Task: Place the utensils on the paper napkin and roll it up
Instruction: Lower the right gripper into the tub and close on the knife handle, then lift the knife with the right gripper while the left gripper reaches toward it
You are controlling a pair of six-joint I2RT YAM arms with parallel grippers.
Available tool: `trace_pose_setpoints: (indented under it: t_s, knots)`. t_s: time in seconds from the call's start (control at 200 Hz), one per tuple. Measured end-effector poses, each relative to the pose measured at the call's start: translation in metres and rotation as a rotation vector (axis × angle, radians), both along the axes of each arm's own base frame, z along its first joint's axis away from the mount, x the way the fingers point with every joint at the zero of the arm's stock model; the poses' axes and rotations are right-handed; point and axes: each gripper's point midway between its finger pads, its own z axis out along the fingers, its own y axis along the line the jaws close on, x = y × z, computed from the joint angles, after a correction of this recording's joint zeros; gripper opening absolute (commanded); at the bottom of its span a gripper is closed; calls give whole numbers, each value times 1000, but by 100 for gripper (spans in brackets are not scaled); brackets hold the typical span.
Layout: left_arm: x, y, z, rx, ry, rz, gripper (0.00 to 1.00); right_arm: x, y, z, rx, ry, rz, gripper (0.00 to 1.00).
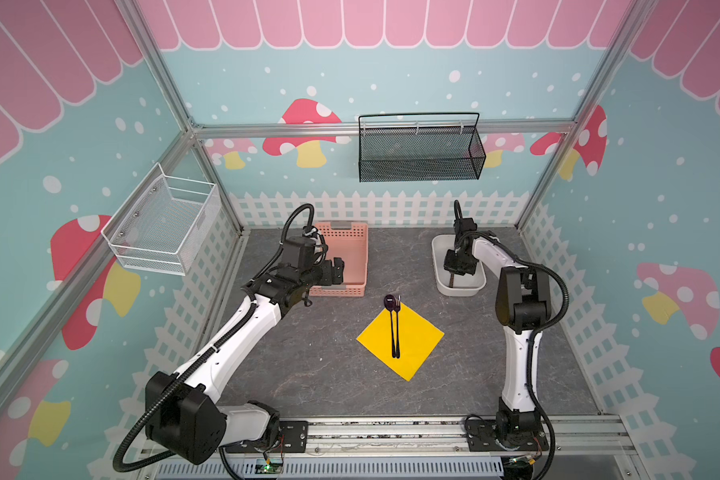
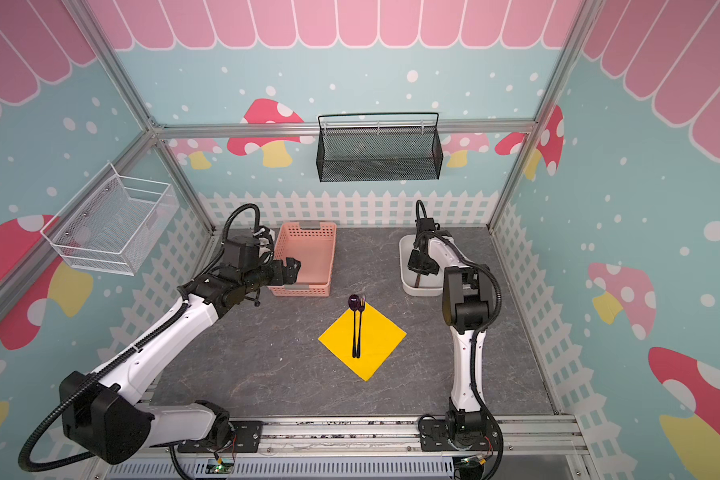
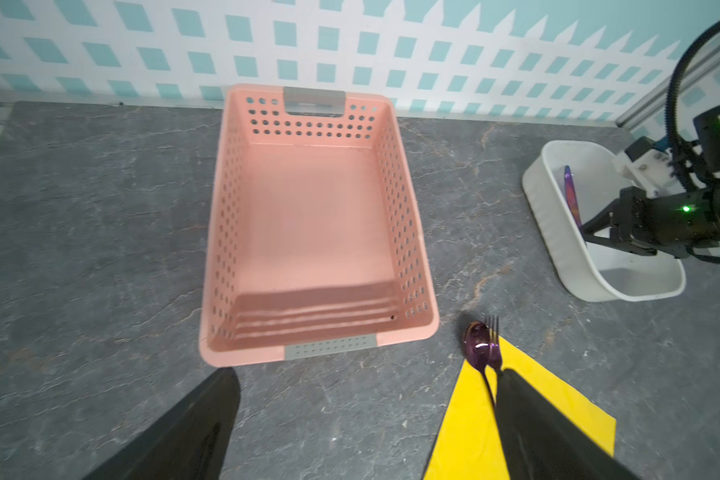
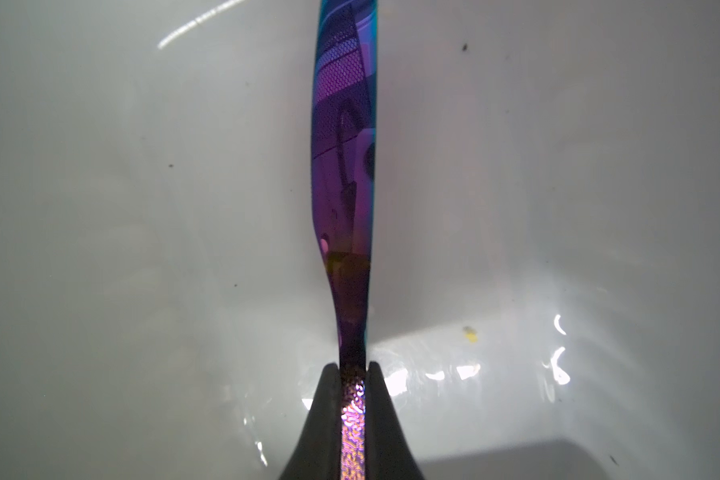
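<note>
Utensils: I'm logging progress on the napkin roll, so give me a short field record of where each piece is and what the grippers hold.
spoon: on the paper napkin, bowl past its far corner
fork: beside the spoon, on the napkin
knife: in the white tub, handle gripped
right gripper: shut on the knife
left gripper: open, empty, by the pink basket
napkin state: flat, unrolled

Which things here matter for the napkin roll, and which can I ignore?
Job: yellow napkin, spoon, fork, knife gripped by the right gripper inside the white tub.
Lying about: pink basket, black mesh basket, white wire basket.
</note>
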Motion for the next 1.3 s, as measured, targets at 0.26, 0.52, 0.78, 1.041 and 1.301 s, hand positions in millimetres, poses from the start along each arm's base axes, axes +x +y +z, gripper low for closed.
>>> trace_pose_setpoints:
  t_s: [0.26,0.52,0.78,1.041,1.301]
  knots:
    - [-4,-55,-24,-44,80,-108,96,-2,1,33,8,-71,14,7]
    - [-7,-94,-27,-139,97,-188,92,-13,0,39,9,-83,22,7]
    - [0,-142,-35,-335,146,-277,86,-16,3,63,29,-140,31,7]
    - [0,-198,-52,-478,235,-386,81,-27,8,79,66,-173,46,7]
    - [-1,-257,-63,-547,314,-494,77,-46,20,80,139,-174,75,7]
